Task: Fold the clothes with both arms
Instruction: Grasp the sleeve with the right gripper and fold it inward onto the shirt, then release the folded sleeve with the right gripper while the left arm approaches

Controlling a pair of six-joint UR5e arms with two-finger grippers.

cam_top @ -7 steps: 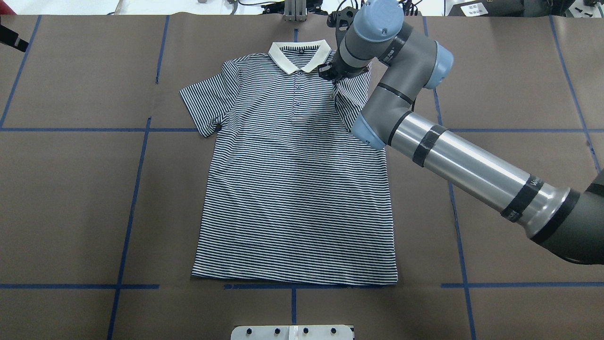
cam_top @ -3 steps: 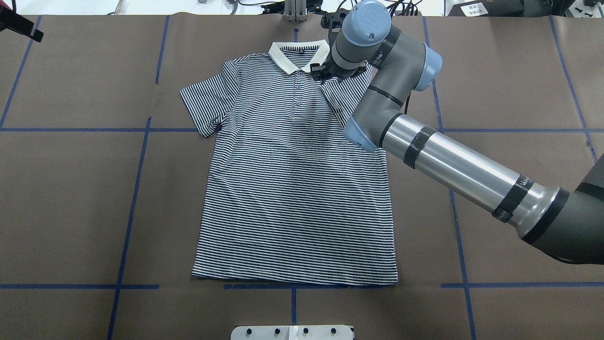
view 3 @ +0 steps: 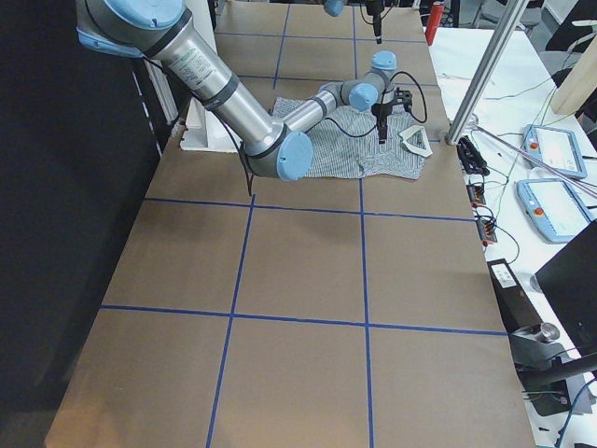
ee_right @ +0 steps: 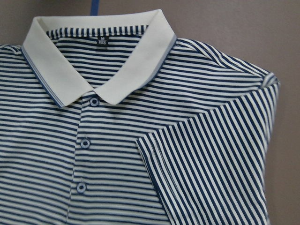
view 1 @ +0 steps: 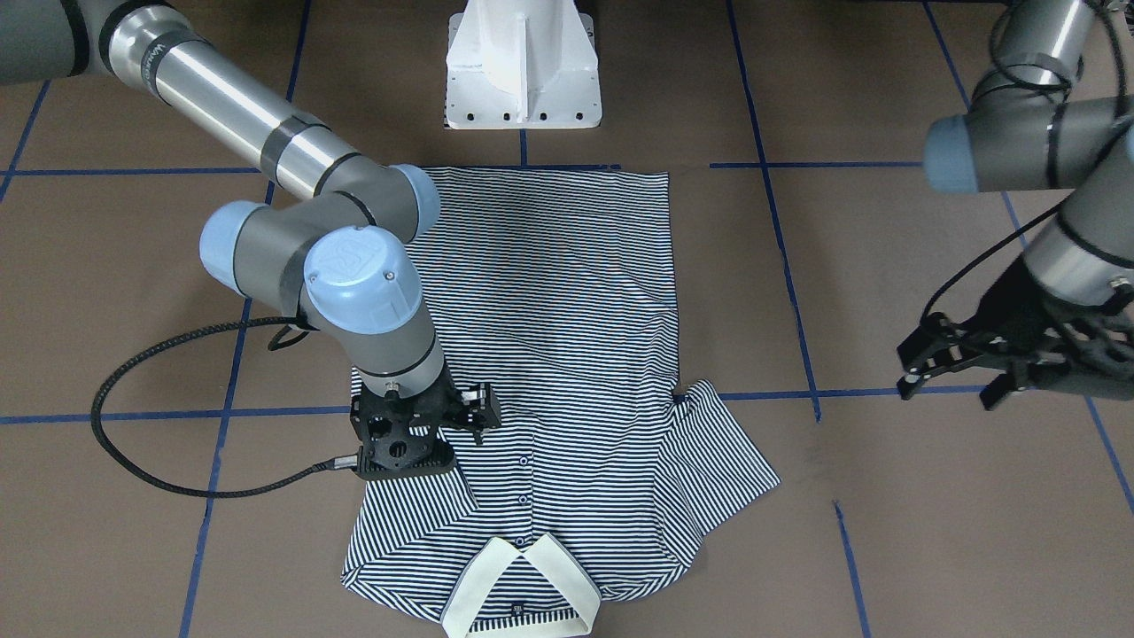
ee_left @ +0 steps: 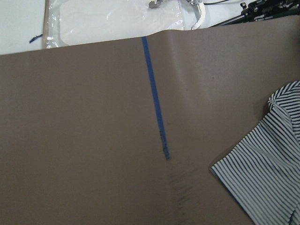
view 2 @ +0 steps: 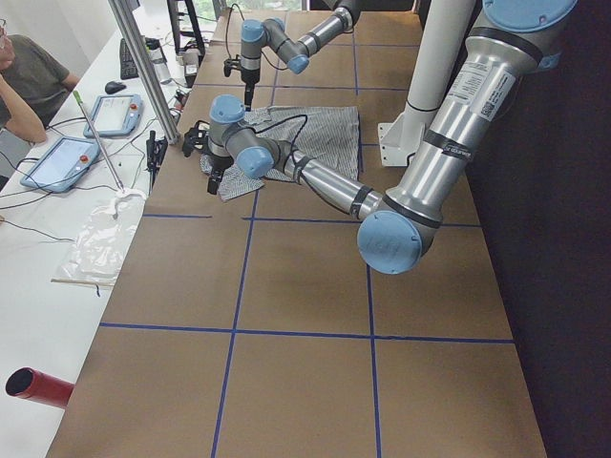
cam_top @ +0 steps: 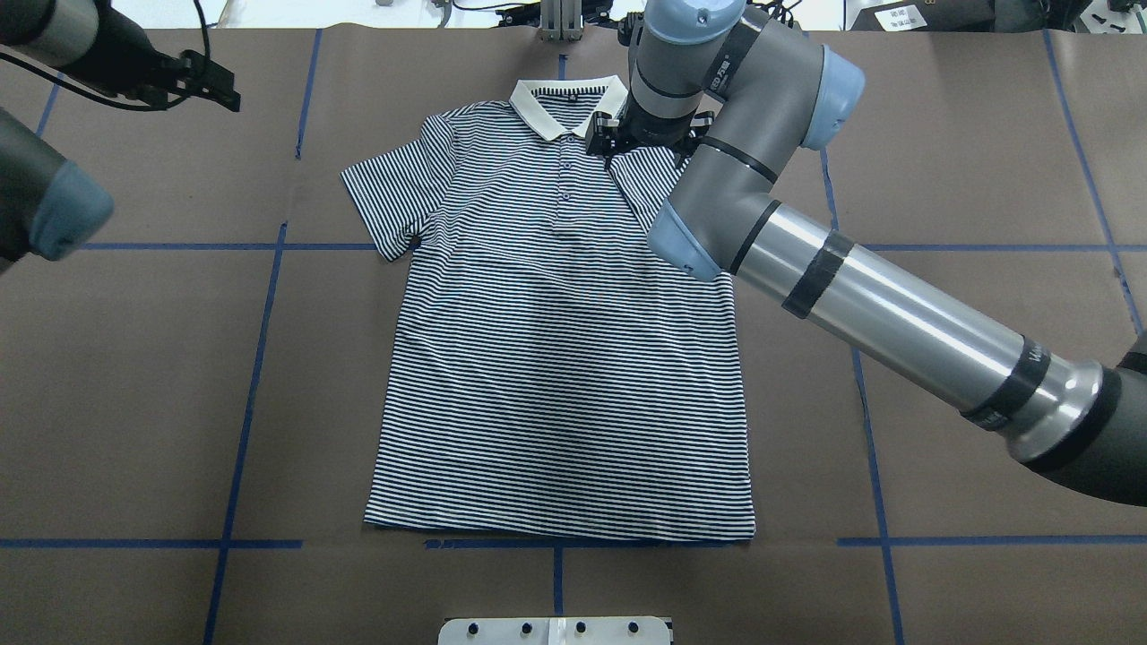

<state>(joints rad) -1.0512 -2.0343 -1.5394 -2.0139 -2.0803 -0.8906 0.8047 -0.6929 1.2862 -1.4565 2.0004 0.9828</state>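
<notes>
The striped polo shirt lies flat, face up, its cream collar on the far side from the robot. One sleeve is folded in over the chest; the other sleeve lies spread out. My right gripper hangs just above the folded shoulder next to the collar, open, with nothing in it. Off to the side of the spread sleeve, my left gripper hovers open over bare table. The left wrist view catches only the spread sleeve's edge.
The brown table cover carries a grid of blue tape lines. The white pedestal base stands just past the shirt's hem. An aluminium post, tablets and cables sit beyond the collar-side edge, where a person sits at a desk.
The right gripper laid the lifted sleeve flat on the chest, let go and rose a little. The left arm has come into the overhead view at the upper left.
</notes>
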